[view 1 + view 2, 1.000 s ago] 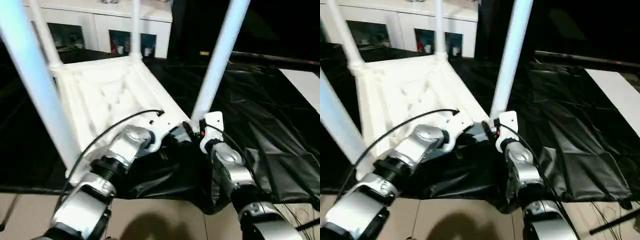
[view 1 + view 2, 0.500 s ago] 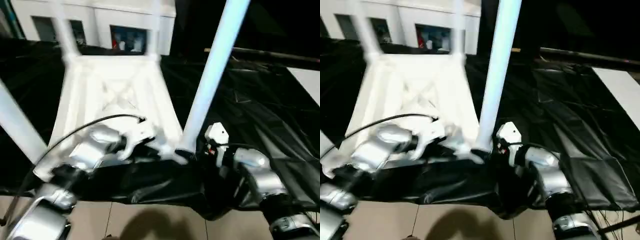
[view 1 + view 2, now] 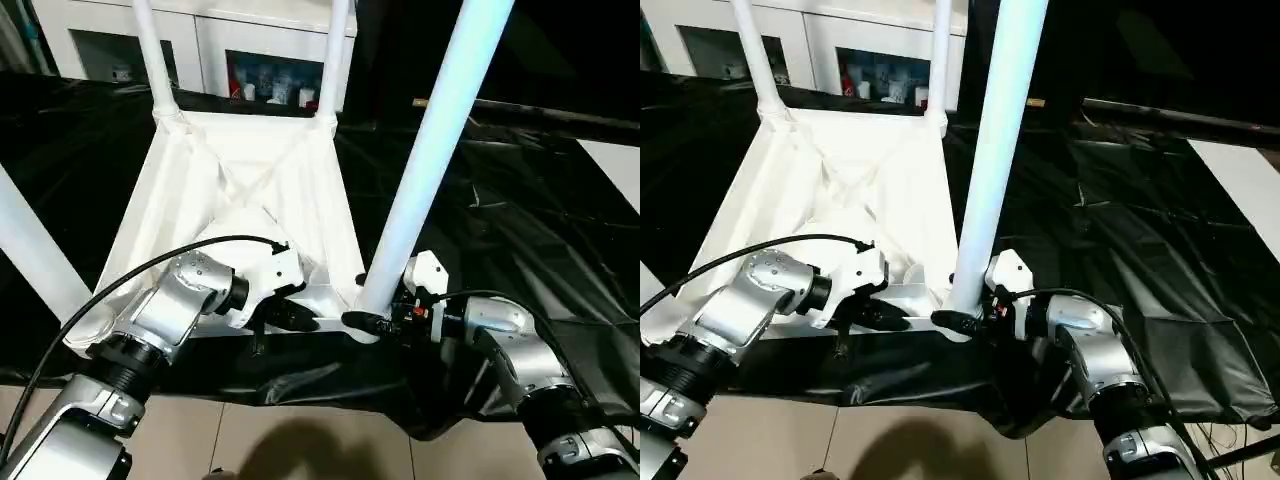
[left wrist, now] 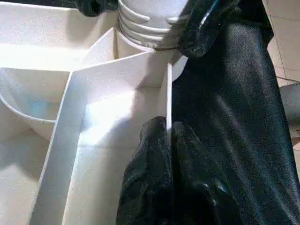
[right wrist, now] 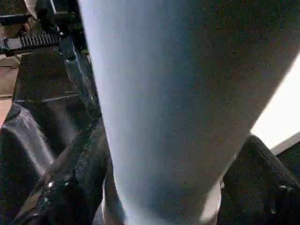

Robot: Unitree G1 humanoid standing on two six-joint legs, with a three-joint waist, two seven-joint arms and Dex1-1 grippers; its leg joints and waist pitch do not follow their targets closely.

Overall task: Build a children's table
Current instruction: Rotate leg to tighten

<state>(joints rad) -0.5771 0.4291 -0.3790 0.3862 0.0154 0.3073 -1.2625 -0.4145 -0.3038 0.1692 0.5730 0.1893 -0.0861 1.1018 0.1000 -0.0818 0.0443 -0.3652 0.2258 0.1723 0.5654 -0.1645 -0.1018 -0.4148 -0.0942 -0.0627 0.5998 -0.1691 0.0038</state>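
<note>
Legs are stuck upright in the corner sockets of the upside-down small white plastic table [image 3: 250, 200]. Its near rim is pinched by the left gripper [image 4: 168, 136]; its near right leg [image 3: 430, 150] is clasped by the right gripper [image 3: 372, 318].

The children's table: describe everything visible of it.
The children's table is white plastic and lies upside down on the black-draped work table, its ribbed underside facing up. Four tubular legs stand up from its rounded corner sockets and run past the picture's edges. The left end effector is shut on the thin near edge wall. The right end effector straddles the base of the near right leg, a finger on each side.
</note>
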